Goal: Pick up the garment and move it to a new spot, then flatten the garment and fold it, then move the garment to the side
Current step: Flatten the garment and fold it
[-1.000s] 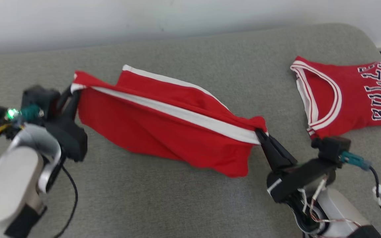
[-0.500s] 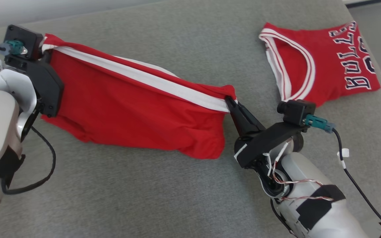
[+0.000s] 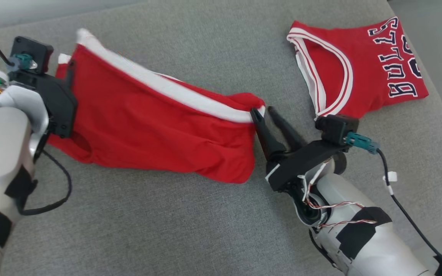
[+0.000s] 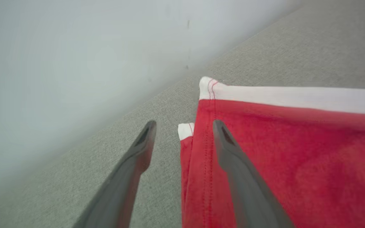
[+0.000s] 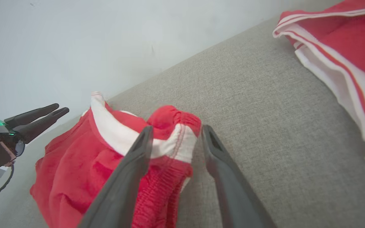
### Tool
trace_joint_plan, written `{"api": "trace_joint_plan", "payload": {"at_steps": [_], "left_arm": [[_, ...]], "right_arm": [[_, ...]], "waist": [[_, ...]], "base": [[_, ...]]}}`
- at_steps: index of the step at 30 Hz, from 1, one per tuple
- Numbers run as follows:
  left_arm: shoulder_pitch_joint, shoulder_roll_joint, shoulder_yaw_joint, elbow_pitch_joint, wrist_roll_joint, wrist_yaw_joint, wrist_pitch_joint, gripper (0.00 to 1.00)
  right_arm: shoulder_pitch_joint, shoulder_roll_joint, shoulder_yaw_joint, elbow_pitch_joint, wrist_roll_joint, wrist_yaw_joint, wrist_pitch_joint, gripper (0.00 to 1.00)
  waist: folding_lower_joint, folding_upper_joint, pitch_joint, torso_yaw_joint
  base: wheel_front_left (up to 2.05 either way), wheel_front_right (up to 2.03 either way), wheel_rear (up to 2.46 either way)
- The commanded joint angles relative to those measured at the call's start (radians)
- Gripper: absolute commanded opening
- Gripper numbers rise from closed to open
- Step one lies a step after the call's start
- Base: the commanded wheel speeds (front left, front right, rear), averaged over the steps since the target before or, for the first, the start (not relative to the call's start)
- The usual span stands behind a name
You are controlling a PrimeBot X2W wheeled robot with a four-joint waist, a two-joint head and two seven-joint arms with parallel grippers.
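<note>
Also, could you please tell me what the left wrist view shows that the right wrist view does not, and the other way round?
Left wrist view: the hem corner of the red shorts, its stitching and white stripe close up, seen between the open fingers of the left gripper. Right wrist view: the shorts' gathered waistband between the fingers of the open right gripper, the red jersey at upper right, and the left gripper from the side. Shared: the shorts, the grey cushion and the pale wall.
</note>
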Motion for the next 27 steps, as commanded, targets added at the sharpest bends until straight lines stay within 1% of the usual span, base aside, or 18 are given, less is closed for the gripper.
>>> {"api": "trace_joint_plan", "payload": {"at_steps": [1, 4, 7, 9, 13, 17, 19, 21, 23, 25, 27], "left_arm": [[-0.003, -0.009, -0.001, 0.001, -0.006, -0.004, -0.009, 1.00], [0.019, -0.022, 0.006, 0.025, -0.031, -0.006, -0.054, 1.00], [0.057, -0.040, 0.027, 0.038, -0.066, -0.007, -0.135, 1.00], [0.076, -0.045, 0.046, 0.039, -0.085, -0.004, -0.186, 1.00], [0.126, -0.058, 0.075, 0.019, -0.105, 0.033, -0.259, 1.00], [0.197, -0.081, 0.106, -0.033, -0.117, 0.083, -0.284, 1.00], [0.229, -0.092, 0.121, -0.057, -0.125, 0.099, -0.286, 1.00], [0.265, -0.103, 0.137, -0.073, -0.136, 0.106, -0.287, 1.00], [0.297, -0.116, 0.146, -0.078, -0.139, 0.113, -0.287, 1.00], [0.312, -0.127, 0.148, -0.073, -0.136, 0.118, -0.286, 1.00], [0.323, -0.126, 0.150, -0.048, -0.135, 0.126, -0.286, 1.00]], "right_arm": [[0.004, -0.008, -0.001, 0.003, 0.002, -0.002, -0.005, 1.00], [0.027, -0.031, -0.001, 0.002, 0.007, -0.002, -0.030, 1.00], [0.055, -0.070, -0.033, -0.033, -0.033, -0.002, -0.052, 1.00], [0.082, -0.091, -0.099, -0.082, -0.080, -0.002, -0.053, 1.00], [0.206, -0.094, -0.257, -0.236, -0.253, -0.002, -0.052, 1.00], [0.362, -0.064, -0.381, -0.399, -0.424, -0.002, -0.052, 1.00], [0.438, -0.038, -0.433, -0.468, -0.483, -0.002, -0.052, 1.00], [0.506, -0.002, -0.472, -0.521, -0.521, -0.002, -0.052, 1.00], [0.562, 0.020, -0.503, -0.551, -0.541, -0.002, -0.052, 1.00], [0.601, 0.040, -0.515, -0.564, -0.550, -0.002, -0.052, 1.00], [0.621, 0.054, -0.510, -0.569, -0.560, -0.002, -0.052, 1.00]], "waist": [[-0.0001, -0.0002, -0.020, 0.013], [-0.0001, -0.0002, -0.052, 0.028], [-0.0001, -0.0002, -0.093, 0.048], [-0.0001, -0.0002, -0.108, 0.058], [-0.0001, -0.0002, -0.129, 0.075], [-0.0001, -0.0002, -0.141, 0.095], [-0.0001, -0.0002, -0.141, 0.103], [-0.0001, -0.0002, -0.138, 0.106], [-0.0001, -0.0002, -0.134, 0.106], [-0.0001, -0.0002, -0.126, 0.104], [-0.0001, -0.0002, -0.117, 0.094]], "base": [[0.00, 0.00, 0.00], [0.00, 0.00, 0.00], [0.00, 0.00, 0.00], [0.00, 0.00, 0.00], [0.00, 0.00, 0.00], [0.00, 0.00, 0.00], [0.00, 0.00, 0.00], [0.00, 0.00, 0.00], [0.00, 0.00, 0.00], [0.00, 0.00, 0.00], [0.00, 0.00, 0.00]]}}
